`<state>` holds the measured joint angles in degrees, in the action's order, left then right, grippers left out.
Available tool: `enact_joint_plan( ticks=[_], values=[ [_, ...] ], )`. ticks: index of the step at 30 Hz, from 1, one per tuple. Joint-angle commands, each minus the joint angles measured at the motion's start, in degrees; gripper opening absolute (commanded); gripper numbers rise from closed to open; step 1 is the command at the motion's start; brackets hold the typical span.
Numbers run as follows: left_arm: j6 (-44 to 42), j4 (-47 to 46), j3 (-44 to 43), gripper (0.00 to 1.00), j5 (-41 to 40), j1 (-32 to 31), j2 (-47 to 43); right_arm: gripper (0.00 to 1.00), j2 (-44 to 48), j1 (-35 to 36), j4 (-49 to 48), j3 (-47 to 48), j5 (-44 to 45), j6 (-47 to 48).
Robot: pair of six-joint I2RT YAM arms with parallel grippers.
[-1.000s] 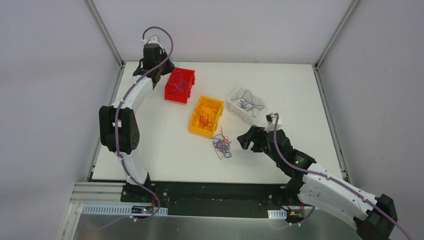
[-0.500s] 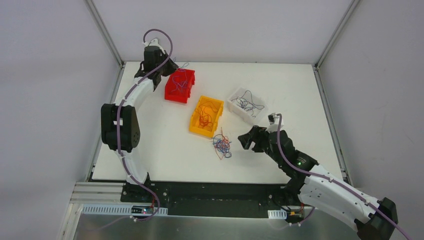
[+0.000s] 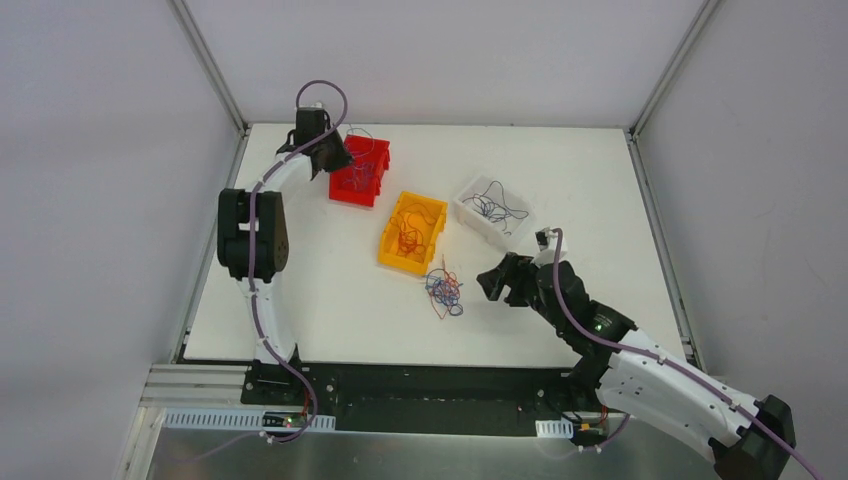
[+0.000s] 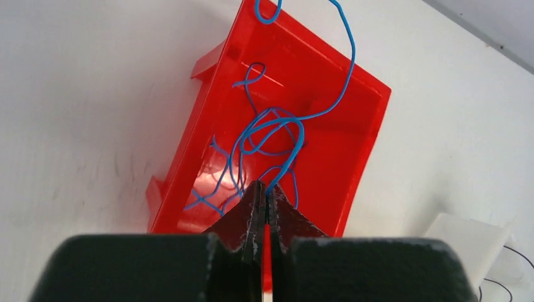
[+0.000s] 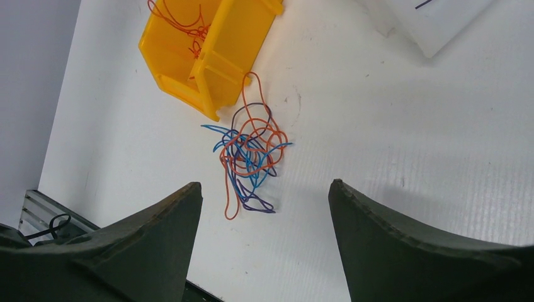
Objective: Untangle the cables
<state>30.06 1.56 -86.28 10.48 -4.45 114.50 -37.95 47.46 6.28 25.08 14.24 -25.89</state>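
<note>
**ENTRY: BLUE CABLE BROUGHT OVER THE RED BIN, NOT YET RELEASED**

**Change recorded.** Within the last second the left arm has been folded inward, and the left fingers (image 4: 250,211) have been carried from behind the left corner of the red bin (image 4: 368,119) to a place over its left edge. The right arm is hardly altered.

**Left fingers.** Pressed together, with one blue cable (image 4: 291,129) pinched at the tips. Most of that cable is draped inside the red bin; one loop is trailed over a rim.

**Right fingers (image 5: 157,242).** Spread wide, nothing held, hung just beside the tangle of cables (image 5: 249,154).

**Task items, location.** The tangle, blue, orange and dark, is lain on the bench (image 3: 600,180) just in front of the yellow bin (image 3: 393,252). Orange strands are held in the yellow bin, dark ones in the white bin (image 3: 468,213).

**Meaning, as judged.** One blue strand is taken to be sorted once it is let go; the trailing loop may be left outside. The remaining knot is still to be separated.
</note>
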Motion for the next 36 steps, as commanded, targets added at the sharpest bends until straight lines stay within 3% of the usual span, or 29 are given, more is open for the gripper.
enact_joint_plan(
  ticks=[1, 9, 17, 18, 21, 24, 29, 36],
  values=[
    [-2.73, 8.55, -9.63, 0.0, 3.67, 0.05, 7.1, 0.77, -1.39, 0.05, -0.92, 2.11, 0.84, 0.15],
    [-3.26, 13.97, -15.74, 0.0, 4.53, -0.12, 13.2, 0.77, -1.76, -0.08, -1.3, 2.01, 1.17, 0.24],
    [-4.78, 15.7, -13.64, 0.0, 3.11, -0.83, 10.09, 0.77, -1.1, -0.08, -1.12, 1.35, 1.36, 0.11],
    [-5.28, 15.85, -13.36, 0.02, 2.63, -1.02, 9.2, 0.77, -1.29, -0.08, -1.17, 1.48, 1.34, 0.23],
    [-6.61, 16.77, -13.28, 0.25, 1.95, -1.33, 7.19, 0.77, -1.74, -0.02, -1.23, 1.96, 1.11, 0.29],
    [-7.05, 17.77, -13.51, 0.39, 0.24, -1.5, 5.42, 0.77, -2.0, 0.0, -1.56, 1.99, 0.77, 0.34],
    [-8.46, 17.77, -13.78, 0.47, -0.52, -2.29, 0.89, 0.77, -2.58, -0.02, -1.54, 1.95, 0.54, 0.14],
    [-8.59, 17.77, -12.87, 0.73, -1.46, -3.51, -6.42, 0.77, -3.84, 0.0, -1.45, 2.75, 0.16, 0.05]
  ],
)
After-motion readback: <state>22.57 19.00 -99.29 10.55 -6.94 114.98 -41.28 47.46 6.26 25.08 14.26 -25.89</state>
